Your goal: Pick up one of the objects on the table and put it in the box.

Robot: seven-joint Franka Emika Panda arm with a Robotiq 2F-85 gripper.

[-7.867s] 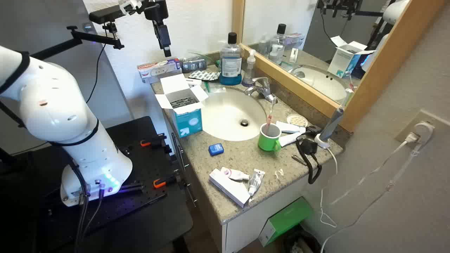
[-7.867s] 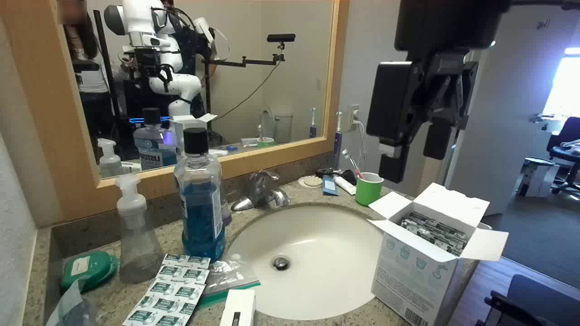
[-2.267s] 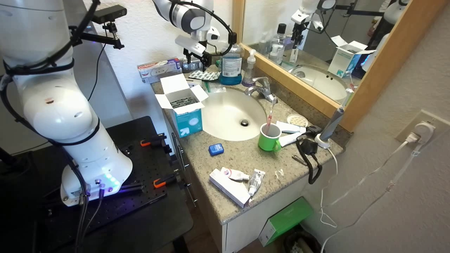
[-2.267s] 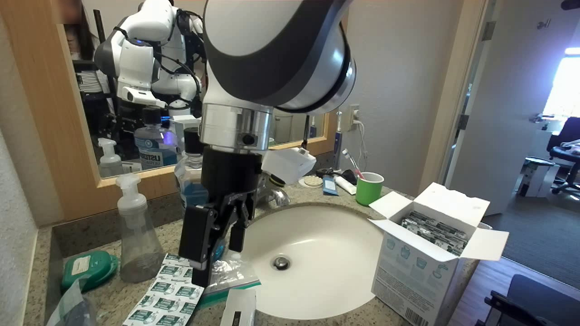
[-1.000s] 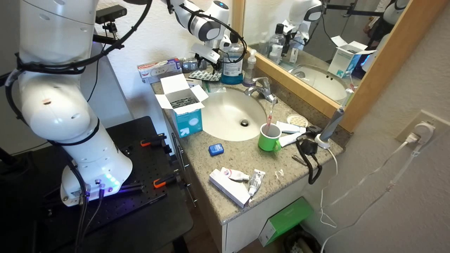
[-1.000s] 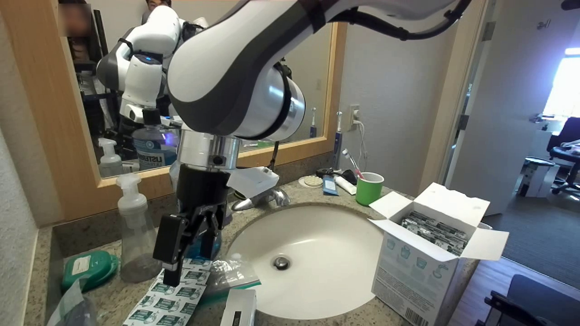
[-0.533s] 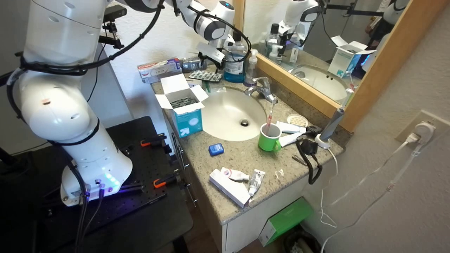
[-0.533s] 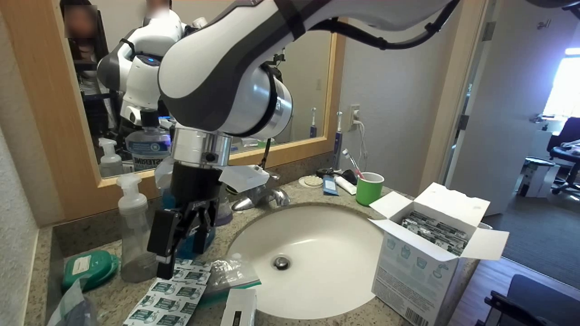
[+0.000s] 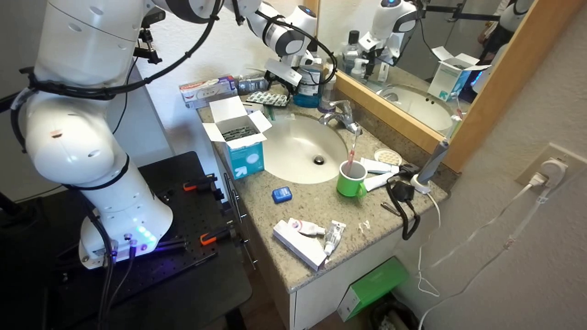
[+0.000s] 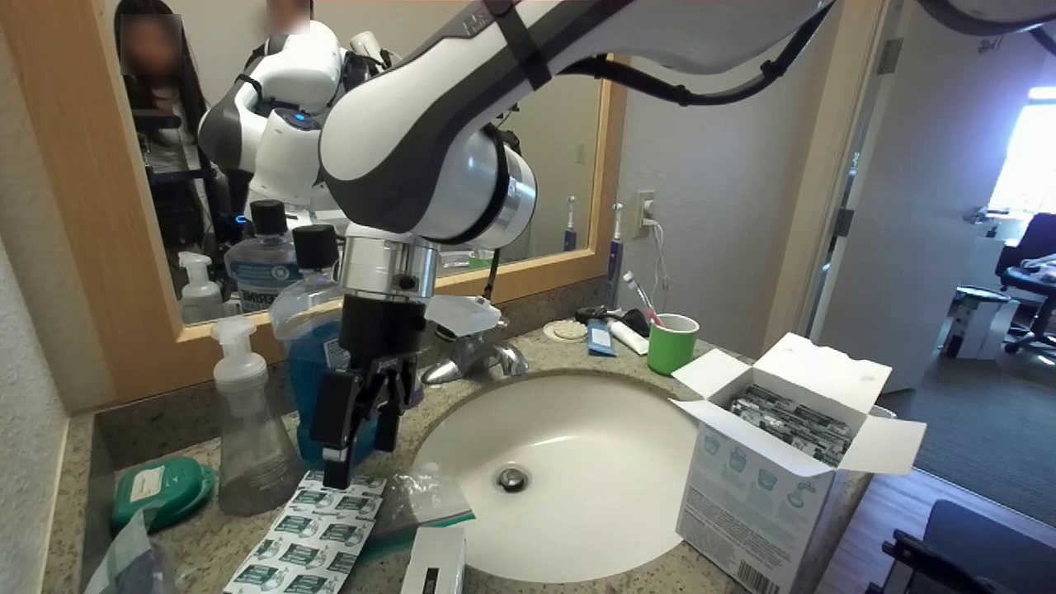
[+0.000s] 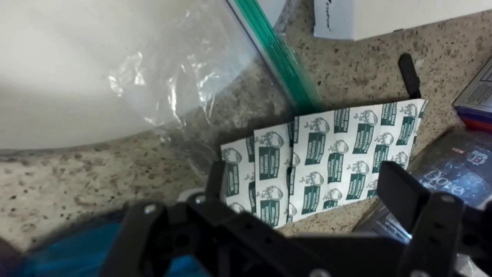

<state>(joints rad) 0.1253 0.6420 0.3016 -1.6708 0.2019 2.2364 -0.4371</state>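
Note:
The box [image 9: 247, 160] is a teal-and-white carton with open flaps; it stands beside the sink on the stone counter [image 9: 312, 208]. It also shows in an exterior view [image 10: 755, 503], holding foil packets. My gripper [image 10: 361, 458] is over the counter's far end, beside the blue mouthwash bottle [image 10: 318, 355]; I cannot tell whether they touch. In the wrist view my gripper [image 11: 303, 173] is open, fingers wide apart, nothing held. Below and between the fingers lies a white-and-green foil packet sheet [image 11: 334, 154]. The sheet also shows in an exterior view [image 10: 305, 536].
A soap pump [image 10: 252, 437], green case [image 10: 157, 491], zip bag [image 11: 215, 77] and Dove package [image 11: 457, 177] surround the sheet. A faucet [image 10: 478, 359] and mirror are behind. A green cup [image 9: 351, 181], blue floss case [image 9: 281, 195] and toothpaste box [image 9: 298, 245] stand farther away.
The arm has swung from above the box to low over the foil sheet. The mouthwash bottle has slid toward the mirror. In the last half second the gripper moved slightly right in both exterior views.

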